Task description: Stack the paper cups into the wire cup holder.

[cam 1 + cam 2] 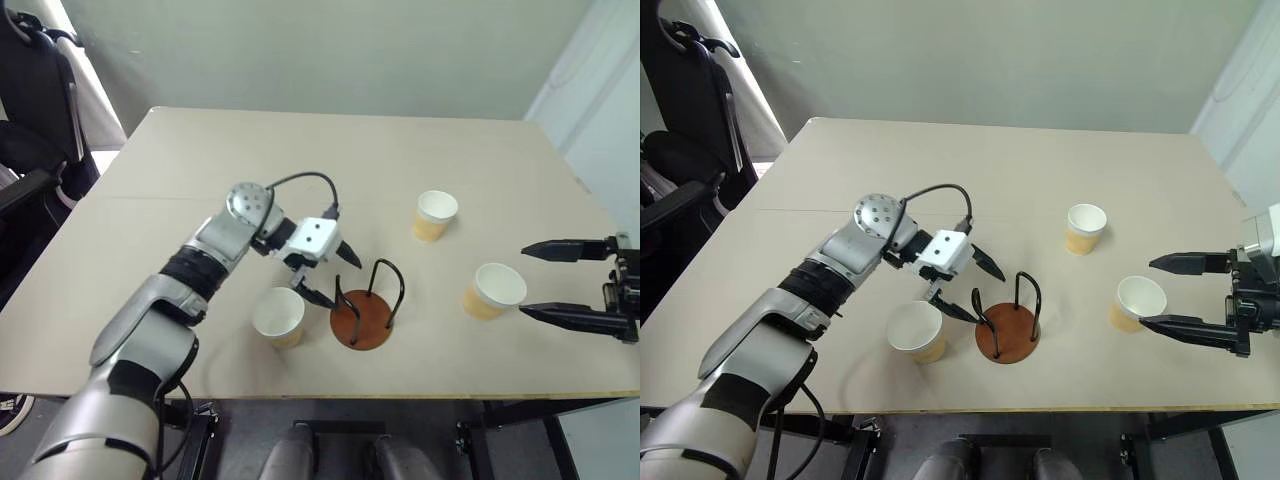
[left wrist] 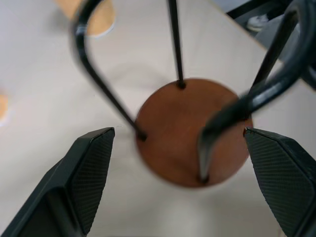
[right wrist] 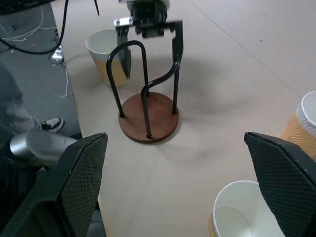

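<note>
The wire cup holder (image 1: pixel 362 325), a brown disc with black wire loops, stands empty near the table's front edge. My left gripper (image 1: pixel 345 284) is open and empty just left of the holder, pointing at its wires (image 2: pixel 190 131). One paper cup (image 1: pixel 280 317) stands upright left of the holder, beside the gripper. A second cup (image 1: pixel 435 215) stands farther back to the right. A third cup (image 1: pixel 493 290) sits right of the holder, directly in front of my right gripper (image 1: pixel 523 281), which is open and empty. In the right wrist view the holder (image 3: pixel 148 118) and the near cup (image 3: pixel 237 217) both show.
The beige table (image 1: pixel 300 160) ends at its front edge just below the holder. A black chair (image 1: pixel 30 110) stands off the table's left side. A white panel (image 1: pixel 600 100) rises at the right.
</note>
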